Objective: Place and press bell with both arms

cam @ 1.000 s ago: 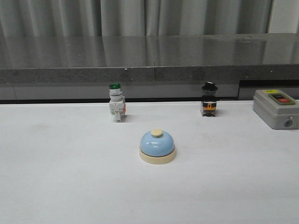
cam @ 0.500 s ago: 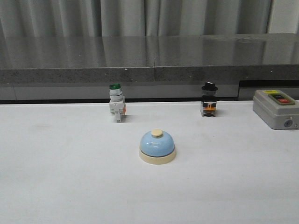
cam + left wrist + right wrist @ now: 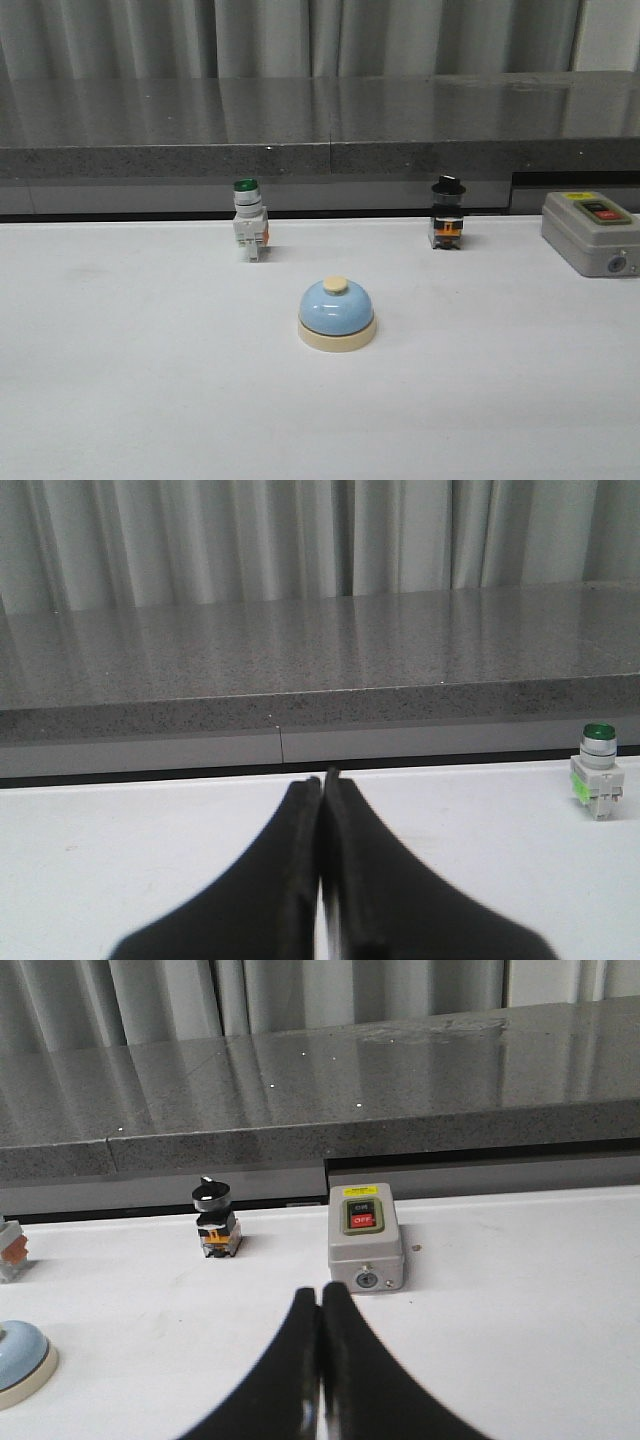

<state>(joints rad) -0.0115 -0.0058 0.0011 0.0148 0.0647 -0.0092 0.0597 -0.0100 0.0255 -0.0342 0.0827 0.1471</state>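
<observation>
The light-blue bell [image 3: 337, 313] with cream base and cream knob stands upright in the middle of the white table. Its edge also shows at the side of the right wrist view [image 3: 20, 1360]. Neither arm shows in the front view. My left gripper [image 3: 322, 778] is shut and empty, low over the table, with the bell out of its view. My right gripper [image 3: 318, 1292] is shut and empty, pointing toward the grey box, with the bell off to one side.
A green-capped white push-button switch [image 3: 249, 232] stands behind the bell to the left and shows in the left wrist view [image 3: 597, 785]. A black-knobbed switch [image 3: 447, 225] stands back right. A grey box with red and green buttons [image 3: 592, 233] sits far right. A grey ledge [image 3: 320, 150] runs along the back.
</observation>
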